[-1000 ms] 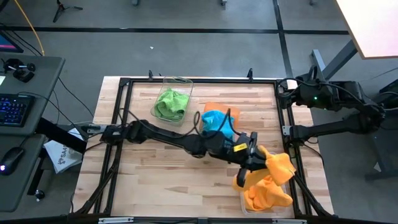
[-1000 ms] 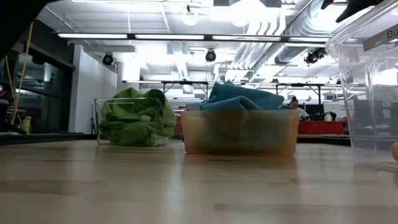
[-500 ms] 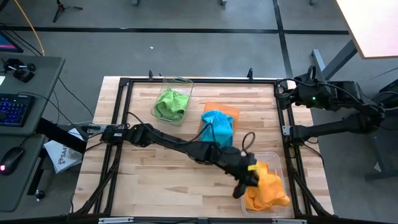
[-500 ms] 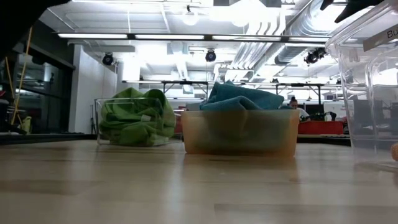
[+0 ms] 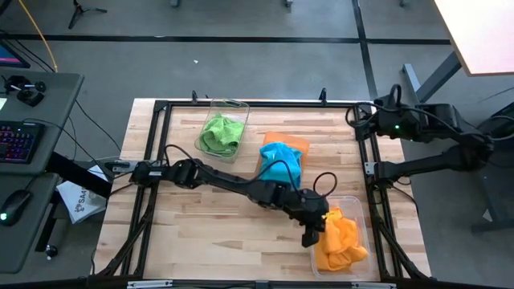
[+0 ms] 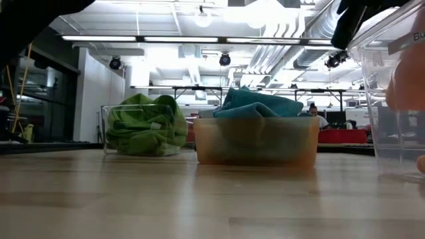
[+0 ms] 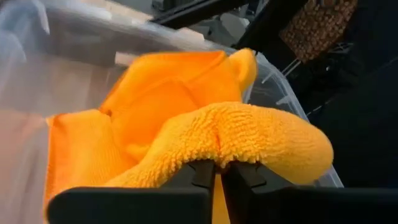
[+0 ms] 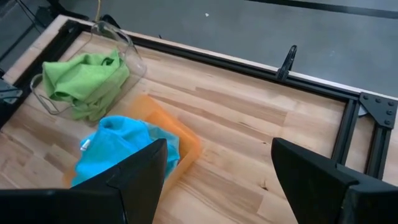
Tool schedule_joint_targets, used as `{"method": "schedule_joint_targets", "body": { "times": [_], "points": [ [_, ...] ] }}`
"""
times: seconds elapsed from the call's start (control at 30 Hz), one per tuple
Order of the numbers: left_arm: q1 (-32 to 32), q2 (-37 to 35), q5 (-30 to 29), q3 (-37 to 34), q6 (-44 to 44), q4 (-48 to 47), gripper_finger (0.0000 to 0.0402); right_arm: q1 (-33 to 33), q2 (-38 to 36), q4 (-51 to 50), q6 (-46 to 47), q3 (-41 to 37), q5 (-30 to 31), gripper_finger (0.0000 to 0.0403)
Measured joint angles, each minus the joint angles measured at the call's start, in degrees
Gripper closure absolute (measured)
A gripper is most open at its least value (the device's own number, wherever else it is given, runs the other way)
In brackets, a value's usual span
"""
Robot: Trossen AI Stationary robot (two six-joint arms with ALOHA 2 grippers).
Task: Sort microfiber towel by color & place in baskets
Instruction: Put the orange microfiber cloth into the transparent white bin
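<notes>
My left gripper [image 5: 312, 233] reaches across the table to the clear basket [image 5: 359, 210] at the near right and is shut on an orange towel [image 5: 341, 238]. In the left wrist view the gripper [image 7: 219, 177] sits under a fuzzy orange fold, with more orange towel lying in the basket [image 7: 74, 68]. Green towels [image 5: 221, 132] fill the far clear basket. Blue towels [image 5: 281, 160] lie heaped in the orange basket [image 5: 285, 140]. My right gripper [image 8: 219, 144] is open and waits over the far right corner [image 5: 359, 119]. My left gripper pinches a raised fold of the orange towel [image 7: 249, 140] between its two fingers [image 7: 202, 174]. The fold bulges over the fingertips. The fingers come slanting down from the table's left. The rest of the towel [image 7: 155, 87] lies in the clear basket.
The black frame rail [image 5: 377, 185] runs along the table's right edge close to the clear basket. Bare wood [image 5: 201, 225] lies open at the near left. In the low view the green pile [image 6: 146, 126] and the orange basket [image 6: 255, 139] stand at mid-table.
My left gripper has moved toward the table's near edge and down into the clear basket, staying shut on the orange towel. The towel, earlier held up and spread above the basket's far rim, now lies lowered inside the basket with the others.
</notes>
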Motion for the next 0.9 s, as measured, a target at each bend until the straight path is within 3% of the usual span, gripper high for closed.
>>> {"method": "schedule_joint_targets", "body": {
  "times": [0.13,0.3,0.5,0.73,0.9],
  "points": [
    [0.1,-0.1,0.2,0.0,4.5,-0.2,0.0359,0.0,1.4,0.0,-0.7,0.0,-0.3,0.0119],
    [-0.4,-0.8,3.5,0.0,7.4,-1.5,0.0283,0.0,1.9,0.0,-3.0,0.0,-1.3,0.0119],
    [-1.0,-4.8,5.8,0.0,11.5,-10.8,0.0209,0.0,-0.4,0.2,-3.0,0.0,-3.6,0.0119],
    [0.7,-10.9,6.9,0.0,16.0,-20.5,0.0190,0.0,-2.5,2.9,-3.5,0.0,-12.1,0.0119],
    [1.6,-14.1,8.8,0.0,15.9,-21.8,0.0190,0.0,-2.5,3.0,-5.3,0.0,-20.5,0.0119]
  ]
}}
